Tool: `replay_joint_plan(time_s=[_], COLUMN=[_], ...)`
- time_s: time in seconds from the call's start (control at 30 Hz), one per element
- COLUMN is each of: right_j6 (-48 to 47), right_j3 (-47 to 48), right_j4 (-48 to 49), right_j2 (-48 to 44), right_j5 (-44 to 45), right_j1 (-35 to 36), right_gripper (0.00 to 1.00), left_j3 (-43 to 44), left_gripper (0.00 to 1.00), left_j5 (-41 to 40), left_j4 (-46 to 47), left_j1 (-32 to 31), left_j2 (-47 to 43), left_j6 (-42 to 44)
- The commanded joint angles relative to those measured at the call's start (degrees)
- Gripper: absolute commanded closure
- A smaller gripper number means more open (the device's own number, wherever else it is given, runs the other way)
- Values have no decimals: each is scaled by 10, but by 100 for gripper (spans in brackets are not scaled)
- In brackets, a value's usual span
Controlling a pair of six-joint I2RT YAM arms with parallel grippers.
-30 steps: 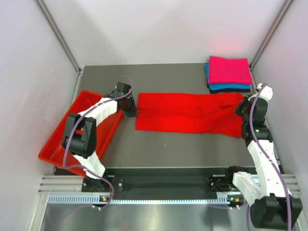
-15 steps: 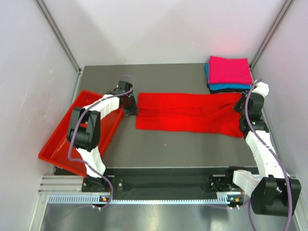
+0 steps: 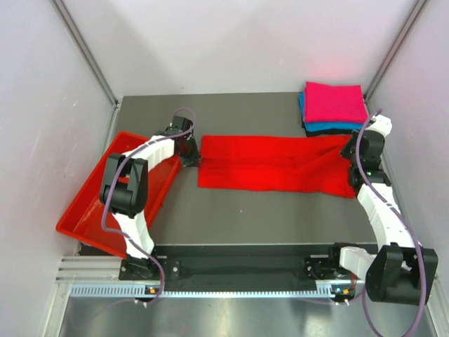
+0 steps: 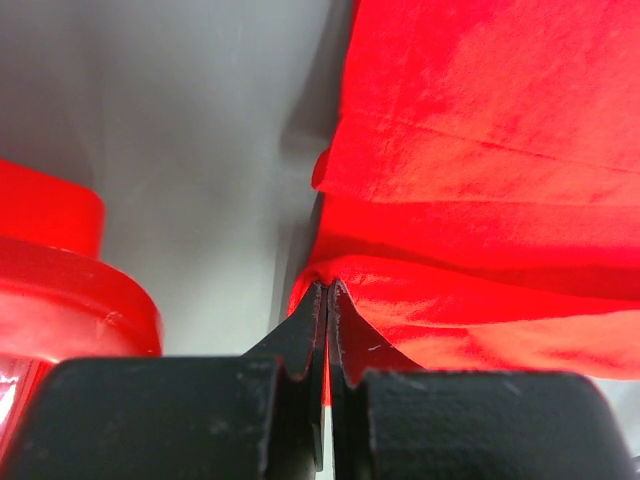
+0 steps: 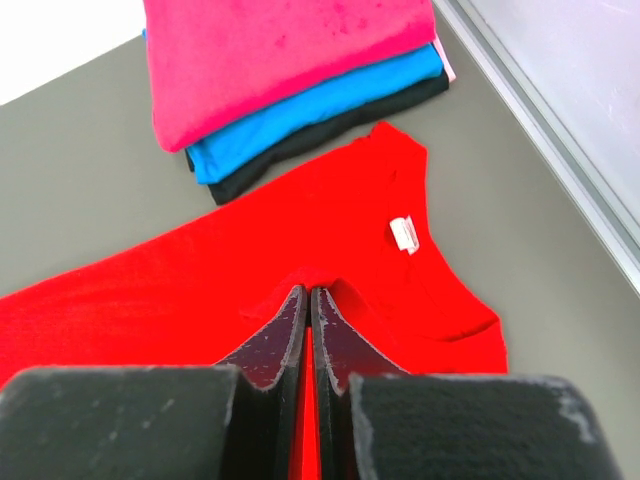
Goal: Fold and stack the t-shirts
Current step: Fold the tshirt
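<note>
The bright red t-shirt [image 3: 273,165] lies folded lengthwise into a long strip across the grey table. My left gripper [image 3: 191,159] is shut on its left edge; in the left wrist view the fingertips [image 4: 328,290] pinch the red cloth [image 4: 470,180]. My right gripper [image 3: 349,149] is shut on the shirt's right end near the collar; in the right wrist view the fingertips [image 5: 308,292] pinch red cloth [image 5: 150,290] beside the white label [image 5: 403,234]. A folded stack with the magenta-pink shirt [image 3: 335,102] over the teal-blue one [image 3: 330,128] and the black one [image 5: 300,140] sits at the back right.
A rigid red plastic tray [image 3: 91,210] stands tilted at the table's left edge, close to my left arm; its rim shows in the left wrist view [image 4: 60,270]. Pale walls with metal rails enclose the table. The stack lies just behind my right gripper.
My right gripper has moved back toward the stack, drawing the shirt's right end with it. My left gripper has shifted slightly back, still holding the left edge.
</note>
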Motion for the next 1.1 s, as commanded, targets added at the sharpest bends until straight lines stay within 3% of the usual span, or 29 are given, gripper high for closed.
replay_joint_plan(time_s=[0.0,0.27,0.4,0.57,0.8,1.07], right_j6=[1,-4,-5,-6,6,8], right_j3=[20,23,31,59,54,74], right_j4=[55,74,69,41,40,7], right_j2=[0,24,44,82,92,109], right_j5=[-1,-7,-23,-41,-56,-53], right_j1=[-9,-11,-11,-13,-13,-14], right_gripper=[100,100,94,92,93,92], left_j3=[28,39,52,88,98,-12], left_gripper=[100,100,78,63,59,59], left_j5=[-7,-4,-5,-28,-48,11], left_j4=[6,-1,-14,-35,-65,-51], left_j1=[4,4,4,4,0,-16], left_j2=[5,17,22,-1,-51,-120], left_j6=[8,8,12,24,36,48])
